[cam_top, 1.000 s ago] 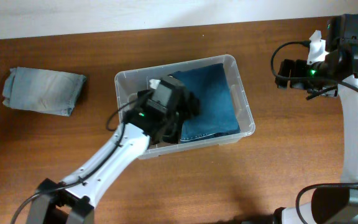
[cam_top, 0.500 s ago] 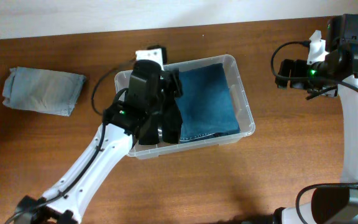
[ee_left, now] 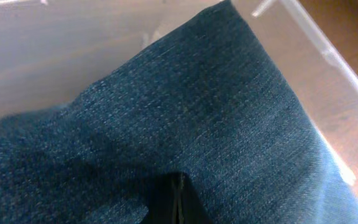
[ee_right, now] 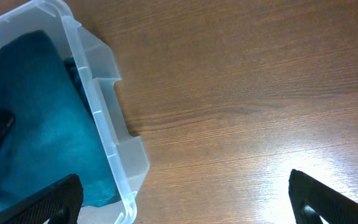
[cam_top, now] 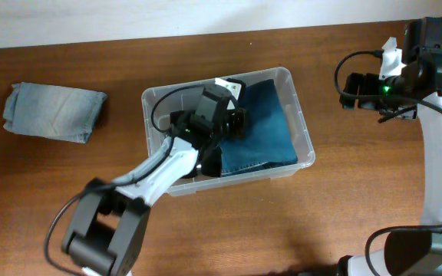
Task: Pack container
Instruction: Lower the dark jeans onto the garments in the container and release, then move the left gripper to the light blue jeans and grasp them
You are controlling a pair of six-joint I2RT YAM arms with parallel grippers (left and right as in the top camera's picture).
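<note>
The container (cam_top: 303,130) is a clear plastic tub in the middle of the table. Folded dark blue denim (cam_top: 265,126) fills its right part. My left gripper (cam_top: 235,123) reaches into the tub over the denim's left edge. In the left wrist view my left gripper (ee_left: 179,190) is shut, its tips pressed together right at the denim (ee_left: 197,106), and nothing shows between them. My right gripper (cam_top: 353,90) hangs open above bare table to the right of the tub. In its wrist view my right gripper (ee_right: 182,202) frames the container's right wall (ee_right: 98,99).
A folded light blue denim piece (cam_top: 54,113) lies on the wooden table (cam_top: 229,222) at the far left, apart from the tub. A pale wall runs along the table's back edge.
My left gripper has gone from open to shut. Its wrist swung back and left, then forward over the denim in the tub. The right arm has not moved.
</note>
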